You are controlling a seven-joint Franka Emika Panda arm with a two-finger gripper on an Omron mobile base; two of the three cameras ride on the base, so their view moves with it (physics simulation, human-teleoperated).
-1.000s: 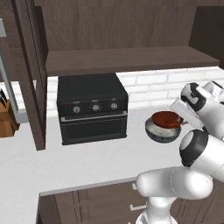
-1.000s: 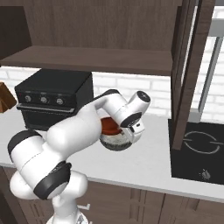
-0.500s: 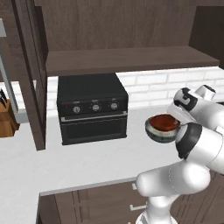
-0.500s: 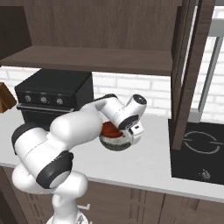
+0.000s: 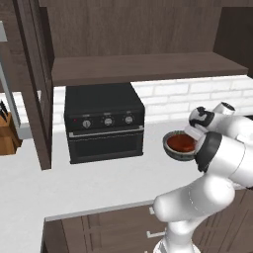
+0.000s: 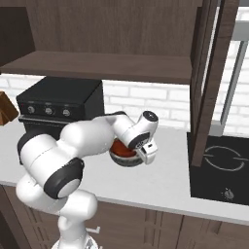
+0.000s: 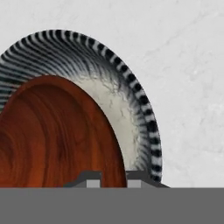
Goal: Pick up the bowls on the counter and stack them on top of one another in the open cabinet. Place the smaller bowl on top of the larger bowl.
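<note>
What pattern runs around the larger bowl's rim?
Black-and-white stripes on the larger bowl, clearest in the hand view.

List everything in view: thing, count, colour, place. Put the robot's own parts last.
Small bowl: one, glossy reddish-brown, nested inside the big bowl.
Big bowl: one, grey striped rim with a pale inside, right of the oven over the counter; whether it rests on the counter I cannot tell.
Counter: one, white-grey, below the cabinet.
Cabinet: one, dark brown wood, open, shelf bare above the oven.
Oven: one, black with three knobs, on the counter under the shelf.
Knife block: one, brown, far left on the counter.
Cooktop: one, black, set in the counter at the right.
Arm: one, white with dark joints.
Claw: one, dark tips, shut on the small bowl's rim.
</note>
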